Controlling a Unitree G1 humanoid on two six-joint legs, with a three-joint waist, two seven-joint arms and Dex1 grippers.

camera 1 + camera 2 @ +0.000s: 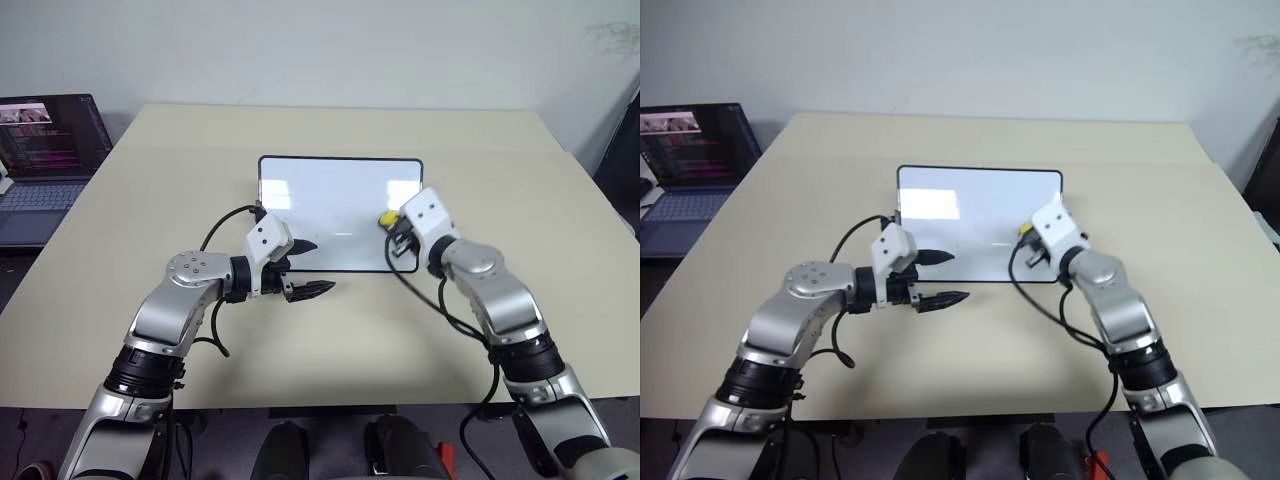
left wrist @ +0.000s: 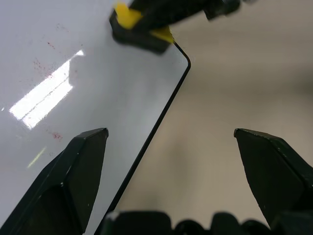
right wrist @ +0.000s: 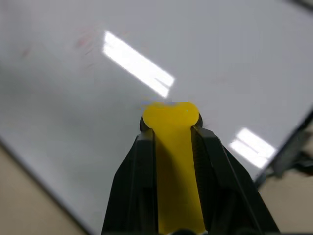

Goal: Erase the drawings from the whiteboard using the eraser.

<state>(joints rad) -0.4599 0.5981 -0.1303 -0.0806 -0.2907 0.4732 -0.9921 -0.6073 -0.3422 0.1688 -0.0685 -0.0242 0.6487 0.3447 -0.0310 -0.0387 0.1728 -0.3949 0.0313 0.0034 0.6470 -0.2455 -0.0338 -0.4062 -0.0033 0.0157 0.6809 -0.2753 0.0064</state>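
eraser on board, right end effector gripping it

right end effector (image 3: 171,142): both black fingers (image 3: 134,186) clamped on the long sides of the eraser (image 3: 171,147), yellow block between them, its rounded tip sticking out past the fingertips. in the left wrist view the eraser's dark base sits low against the white surface near the board's corner; contact with the surface looks likely but i cannot confirm it.

whiteboard (image 1: 300,200): lies flat on the bench (image 1: 150,180), directly under and ahead of the right end effector, which is over the board's right end, near its front edge. thin black frame, rounded corners.

drawings (image 2: 44,68): only faint red specks and smears remain, seen in the left wrist view on the white area beside the eraser and closer to the left end effector; a pale pink trace (image 3: 85,41) also shows ahead of the eraser's tip in the right wrist view. from the head views the board reads almost clean, with bright light reflections on it.

left end effector (image 1: 305,268): fingers spread wide, nothing between them. it hangs above the board's front-left part, one finger over the white surface, the other over the bench just off the board's front edge.

laptop (image 1: 45,150): open, screen lit, off to the far left of the left end effector beside the bench.
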